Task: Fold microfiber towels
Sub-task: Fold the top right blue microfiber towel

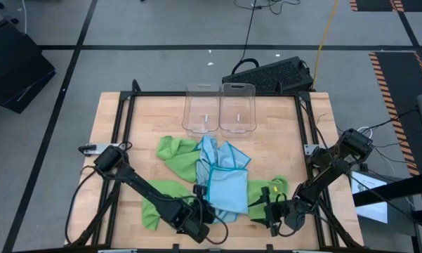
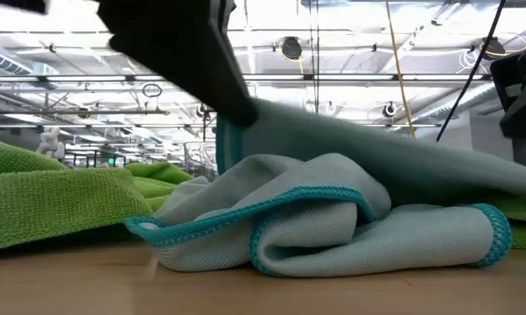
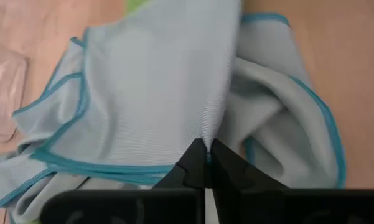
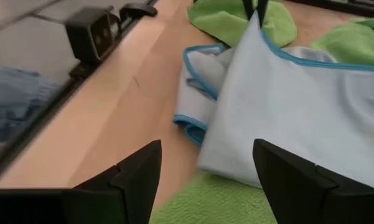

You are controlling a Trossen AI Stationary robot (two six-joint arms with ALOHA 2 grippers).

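Overhead, you see two clear bins [image 1: 220,108] standing side by side at the far middle of the table [image 1: 147,116]; both are rounded-cornered, see-through plastic, and neither holds a cloth. In front of them, at the table's centre, lies the blue towel [image 1: 225,184], a soft square cloth of fine ribbed weave with a darker teal stitched hem. Green towels [image 1: 177,153] of coarser, looped texture lie crumpled around it: one toward the far left, one at the near left [image 1: 156,204] and one at the near right [image 1: 267,191].

Your left gripper [image 1: 202,211] sits at the blue towel's near left edge, with its jaws together and clamped on a pinch of the fabric; the left wrist view shows the fingers [image 3: 196,165] meeting with the cloth drawn up into a ridge between them. From table height you see that pinched part lifted into a peak [image 2: 333,131], while the rest lies in rounded folds on the wood.

Your right gripper [image 1: 272,213] rests low at the near right, over the green towel beside the blue one. Its jaws stand apart, and the right wrist view shows nothing between the fingers [image 4: 137,174].

Much of the near left green towel is hidden beneath the left arm. In the low view the arm above the peak is a dark, cut-off shape, and the bins are out of sight behind the cloth. A blurred clear edge [image 3: 3,93] at the side of the left wrist view is hard to make out.
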